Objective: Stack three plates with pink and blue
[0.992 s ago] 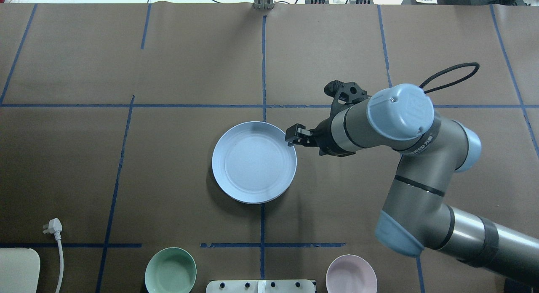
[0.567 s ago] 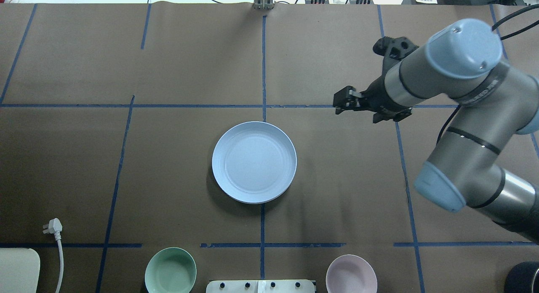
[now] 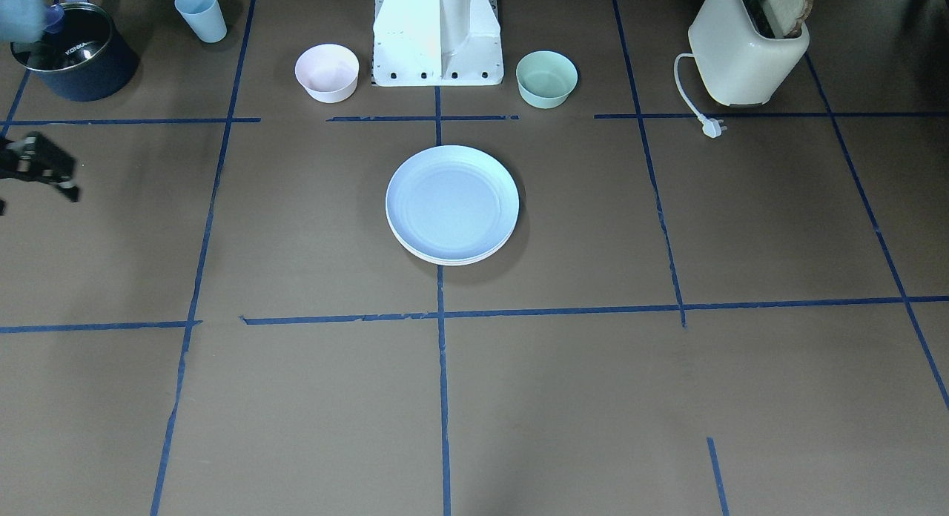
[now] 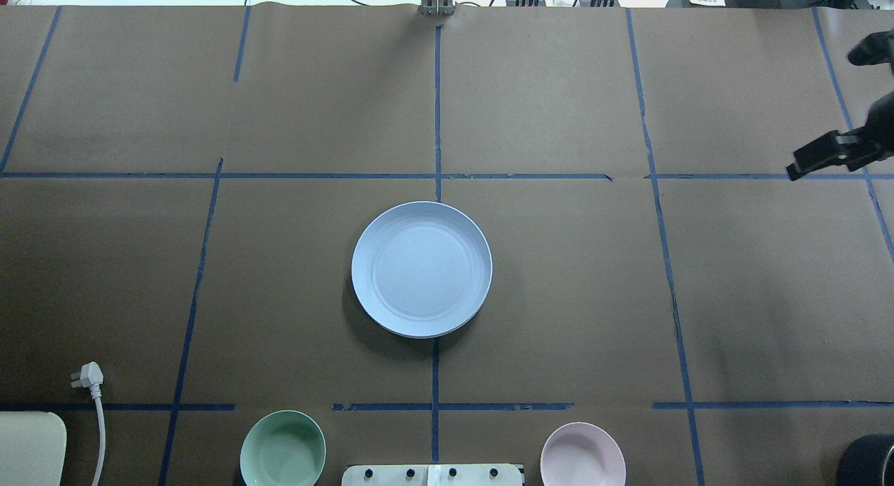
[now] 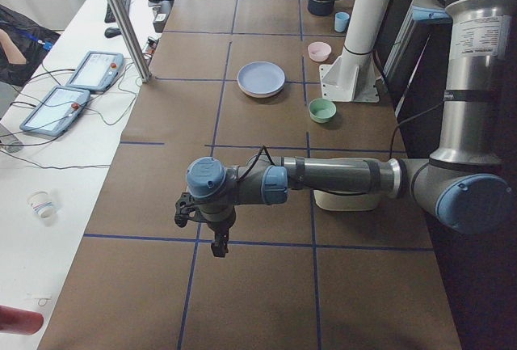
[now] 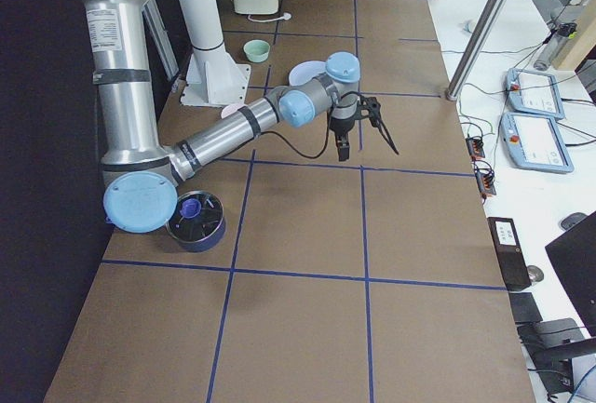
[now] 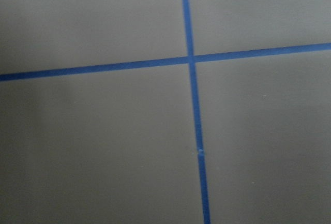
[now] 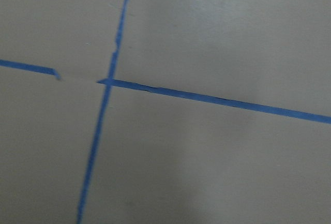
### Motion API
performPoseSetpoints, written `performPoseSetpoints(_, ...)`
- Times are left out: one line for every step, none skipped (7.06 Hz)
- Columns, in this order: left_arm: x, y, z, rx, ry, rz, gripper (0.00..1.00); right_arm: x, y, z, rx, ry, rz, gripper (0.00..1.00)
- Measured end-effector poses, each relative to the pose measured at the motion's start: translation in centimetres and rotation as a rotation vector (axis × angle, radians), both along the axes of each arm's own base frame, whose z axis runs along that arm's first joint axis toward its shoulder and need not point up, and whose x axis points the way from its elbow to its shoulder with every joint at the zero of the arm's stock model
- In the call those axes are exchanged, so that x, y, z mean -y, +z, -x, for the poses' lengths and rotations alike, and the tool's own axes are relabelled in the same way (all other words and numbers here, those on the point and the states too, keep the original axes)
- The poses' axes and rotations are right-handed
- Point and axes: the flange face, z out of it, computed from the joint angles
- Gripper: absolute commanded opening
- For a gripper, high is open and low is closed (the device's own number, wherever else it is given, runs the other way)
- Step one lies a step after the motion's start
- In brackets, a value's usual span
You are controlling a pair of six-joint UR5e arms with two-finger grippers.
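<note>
Overhead exterior, from the bottom edge upward: a green bowl (image 4: 283,450) and a pink bowl (image 4: 582,454) flank the robot's base. At mid-frame the blue plate (image 4: 421,269) tops a stack — a paler rim (image 3: 452,259) shows beneath it, the pink plate unseen. Stacking looks finished, so the next move is probably only parking the arms. At the upper right edge the right gripper (image 4: 803,161) hangs spread and empty, well apart from the stack; whether the left gripper (image 5: 216,241) is spread I cannot tell. The table (image 4: 559,297) is brown paper gridded with blue tape (image 4: 438,109), and cables run along the top edge.

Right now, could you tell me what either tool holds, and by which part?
Nothing is held: the right tool hangs open and empty, and the left tool shows nothing either.
</note>
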Motion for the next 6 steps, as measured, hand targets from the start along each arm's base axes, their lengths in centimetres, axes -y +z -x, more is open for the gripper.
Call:
performPoseSetpoints(0.0, 0.1, 0.0, 0.000, -0.002, 0.003, 1.00, 0.0, 5.2, -4.2, -0.001, -0.029, 0.009, 1.00)
performPoseSetpoints(0.0, 0.1, 0.0, -0.001, -0.003, 0.005, 1.00, -0.5, 10.5, -8.7, 0.021, -0.017, 0.051, 1.00)
performPoseSetpoints(0.0, 0.1, 0.0, -0.001, -0.004, 0.006, 1.00, -1.5, 15.2, -12.6, 0.046, 0.024, 0.110, 1.00)
performPoseSetpoints(0.0, 0.1, 0.0, -0.001, -0.005, 0.007, 1.00, -2.4, 18.2, -15.0, 0.059, 0.059, 0.149, 1.00)
performPoseSetpoints(0.0, 0.1, 0.0, -0.001, -0.006, 0.007, 1.00, -2.8, 19.2, -16.2, 0.062, 0.082, 0.161, 1.00)
performPoseSetpoints(0.0, 0.1, 0.1, -0.001, -0.006, 0.007, 1.00, -2.8, 19.3, -16.8, 0.057, 0.094, 0.159, 1.00)
